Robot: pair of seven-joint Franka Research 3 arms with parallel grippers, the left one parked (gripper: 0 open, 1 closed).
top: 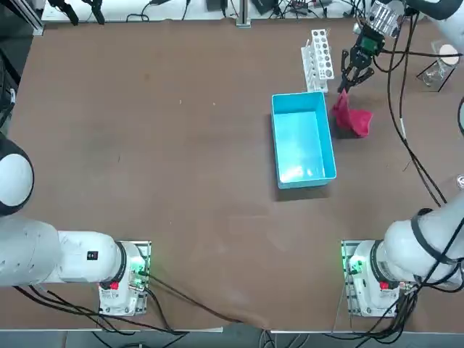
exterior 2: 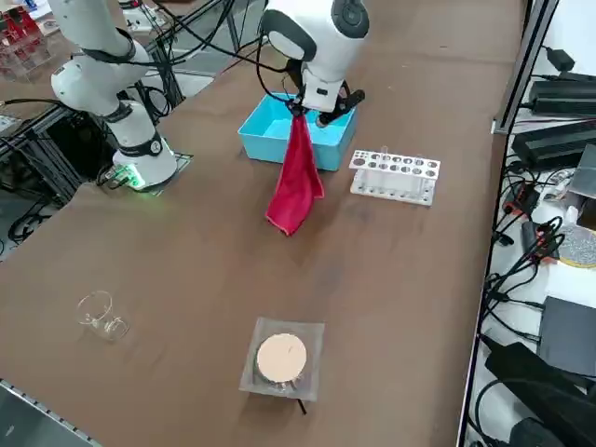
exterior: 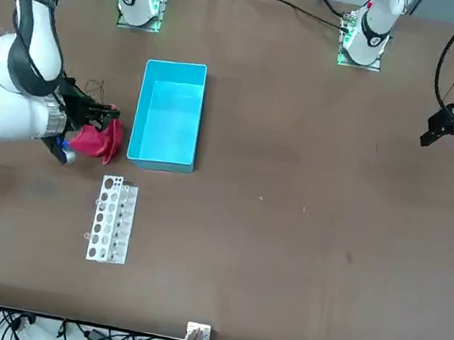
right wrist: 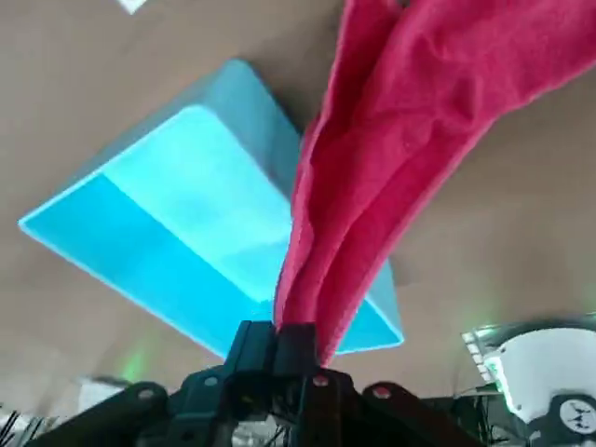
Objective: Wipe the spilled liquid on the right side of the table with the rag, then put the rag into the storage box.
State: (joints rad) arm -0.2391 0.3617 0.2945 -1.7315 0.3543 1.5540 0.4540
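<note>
I am the right gripper (exterior 2: 296, 110), black and two-fingered, and my fingers are together, clamped on one end of the rag (exterior 2: 298, 182), a soft pink-red cloth. From my grip it hangs in long folds, narrow where I pinch it and wider toward its loose lower end. I cannot tell whether that end touches the matte brown surface (exterior 2: 186, 251).

The storage box (top: 301, 138), a light blue rectangular plastic bin with low walls, sits upright and open on the surface, just to the left of me and my cloth. From overhead, the rag shows beside the box's right wall, near its far end, outside the rim. From the robot's right side, it crosses in front of part of the box.

Close past the far end of the box stands a narrow white rack (exterior 2: 396, 177) with rows of round holes, apart from the box. I am to the right of this rack.

Farther to my right, well apart from the box, a round pale disc (exterior 2: 281, 358) rests over a clear square-edged holder (exterior 2: 312, 349), a short dark piece sticking out beside it. Back toward the robot's bases, on the right side of the surface, is a small clear glass vessel (exterior 2: 102, 317), well apart from the rag and box.
</note>
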